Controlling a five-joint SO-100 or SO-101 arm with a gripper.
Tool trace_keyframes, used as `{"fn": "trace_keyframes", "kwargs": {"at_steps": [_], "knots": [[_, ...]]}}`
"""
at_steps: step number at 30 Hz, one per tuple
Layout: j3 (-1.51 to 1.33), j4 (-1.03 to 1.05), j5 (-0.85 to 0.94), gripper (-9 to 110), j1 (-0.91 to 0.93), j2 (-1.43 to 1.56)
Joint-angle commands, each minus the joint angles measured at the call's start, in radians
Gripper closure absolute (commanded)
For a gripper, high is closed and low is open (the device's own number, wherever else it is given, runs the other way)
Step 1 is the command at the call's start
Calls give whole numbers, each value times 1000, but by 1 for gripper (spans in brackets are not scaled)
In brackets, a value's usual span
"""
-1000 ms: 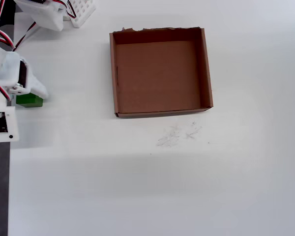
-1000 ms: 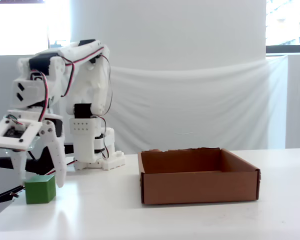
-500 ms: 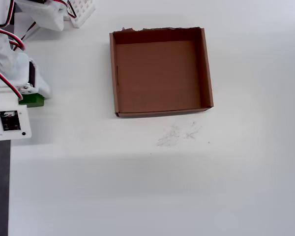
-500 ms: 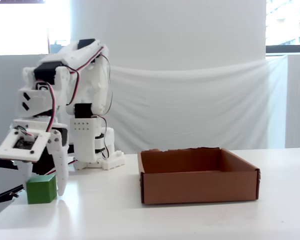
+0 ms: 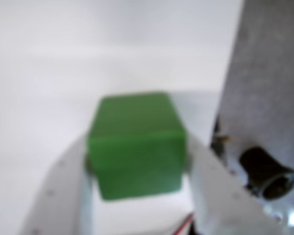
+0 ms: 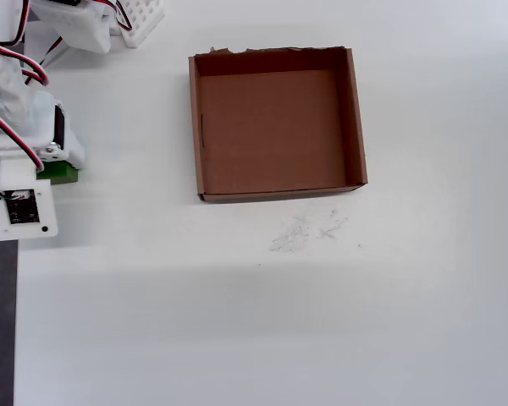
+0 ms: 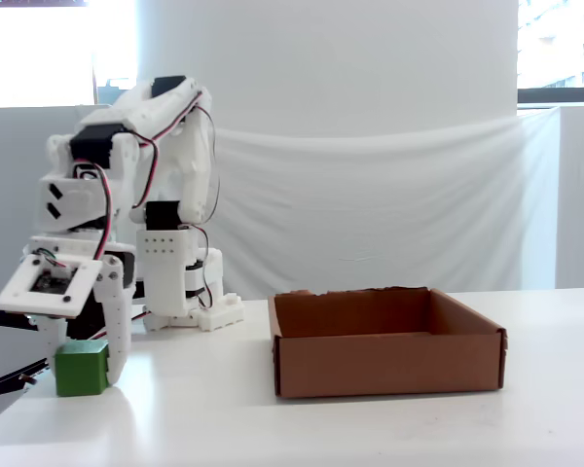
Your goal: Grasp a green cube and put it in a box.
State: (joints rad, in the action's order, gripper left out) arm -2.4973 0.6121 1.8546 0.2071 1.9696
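- Small matte bright-green cube (image 7: pixel 82 367) resting on the white tabletop (image 6: pixel 262 321), at the far left in the fixed view, tucked under the arm in the overhead view (image 6: pixel 61 172).
- White two-finger gripper (image 7: pixel 81 365) lowered around it, one finger on each side; in the wrist view, green cube (image 5: pixel 135 145) sitting squarely between the white fingers (image 5: pixel 63 191), both appearing to touch its side faces.
- Jaws drawn in against the cube, so judged to be gripping it, though the blurred wrist view leaves firmness of the grip uncertain.
- Cube apparently not yet lifted: its base level with the table in the fixed view.
- Shallow square brown cardboard box (image 7: pixel 384 365) standing empty, well apart to the right of the cube in the fixed view; likewise to the right in the overhead view (image 6: pixel 356 118), ragged rim along its top edge there.
- Likely next: lift clear of the low near wall, then carry rightward over the box.
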Motion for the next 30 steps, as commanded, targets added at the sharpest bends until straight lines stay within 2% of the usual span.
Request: {"fn": "trace_keyframes", "kwargs": {"at_steps": [1,11,17,30], "knots": [[6,-15,-5,85,-8,25],[72,87,-41,86,-21,58],[169,238,-94,86,-63,84],[365,434,-288,86,-258,61]]}}
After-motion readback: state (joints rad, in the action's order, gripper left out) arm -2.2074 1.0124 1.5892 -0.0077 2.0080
